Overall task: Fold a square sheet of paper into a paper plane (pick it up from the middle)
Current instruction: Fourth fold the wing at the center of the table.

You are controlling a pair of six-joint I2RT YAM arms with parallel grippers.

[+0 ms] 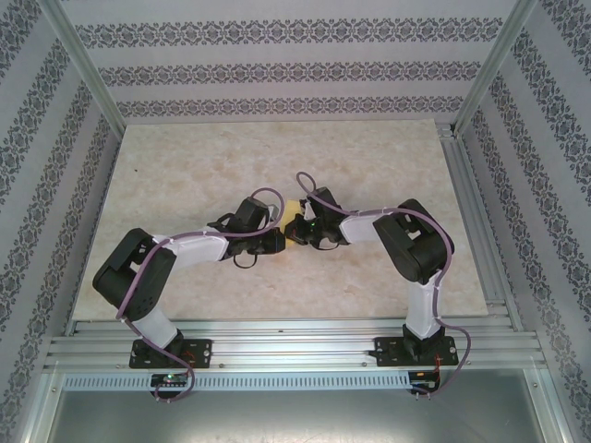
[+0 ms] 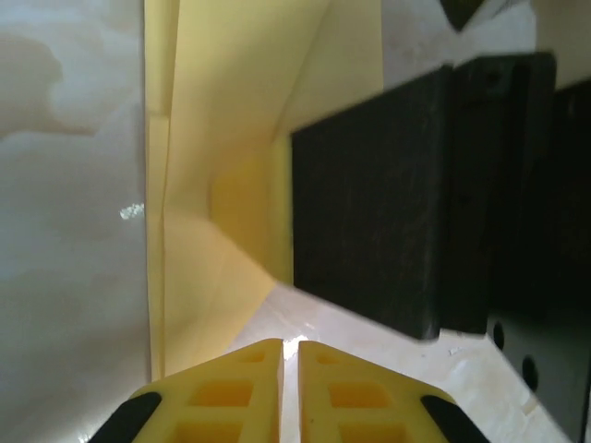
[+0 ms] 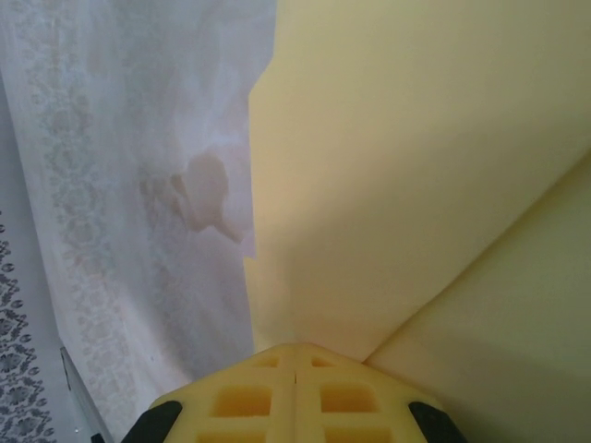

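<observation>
Right tool (image 3: 295, 358) is pinching the creased yellow sheet of paper (image 3: 416, 166), which is rising directly ahead of its tips. Left tool (image 2: 290, 353) is sitting nearly shut, the sheet just ahead and left of it.

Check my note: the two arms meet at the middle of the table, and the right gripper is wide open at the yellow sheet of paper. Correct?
Not open. The right wrist view shows the right gripper shut on the yellow sheet of paper, which rises from between its fingers. The rest of the note holds.
</observation>
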